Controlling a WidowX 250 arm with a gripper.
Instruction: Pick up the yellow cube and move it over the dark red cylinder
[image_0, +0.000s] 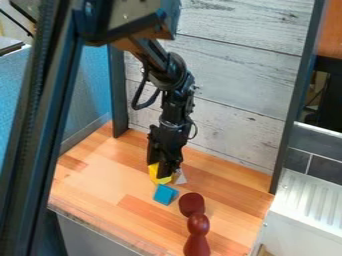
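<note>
The black gripper (163, 167) hangs down over the back middle of the wooden surface, low over a yellow block (155, 172) and partly covering it. Whether it holds the block I cannot tell. Close against the gripper's right side is a small pale grey, pointed piece (181, 178). A blue block (165, 194) lies just in front of the yellow one. Nearer the camera, to the right of the blue block, are a dark red rounded piece (192, 204) and a dark red turned shape (198, 225) that reaches down to the lower edge.
A whitewashed plank wall (234, 100) stands behind the wooden surface (100, 185), between dark upright posts. A large dark frame post (40, 130) crosses the left foreground. White ribbed metal (307, 200) lies beyond the right edge, and a blue panel (93, 95) stands at the left.
</note>
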